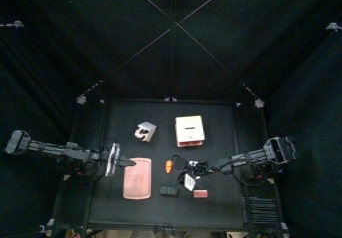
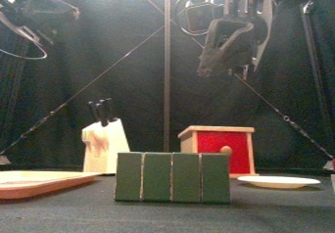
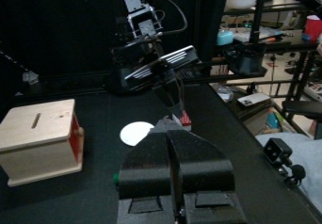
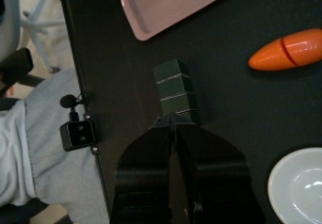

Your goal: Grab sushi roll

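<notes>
The sushi roll (image 2: pixel 171 176) is a small dark green block with ribbed sides, standing near the table's front edge between the pink tray and the white plate. It shows small and dark in the top view (image 1: pixel 170 191). In the right wrist view the roll (image 4: pixel 174 89) lies on the table just beyond the tips of my right gripper (image 4: pixel 170 124), which is shut with nothing in it. From the front, that gripper (image 2: pixel 225 56) hangs high above the table. My left gripper (image 3: pixel 176 138) is shut and empty, resting over the table's left side (image 1: pixel 120 165).
A pink tray (image 1: pixel 138 178) lies at the front left, with an orange item (image 4: pixel 289 51) beside it. A white plate (image 2: pixel 277 181) and a small pink-red block (image 1: pixel 201 193) sit to the right. A white knife block (image 2: pixel 105 145) and a wooden box with a red face (image 2: pixel 220 149) stand behind.
</notes>
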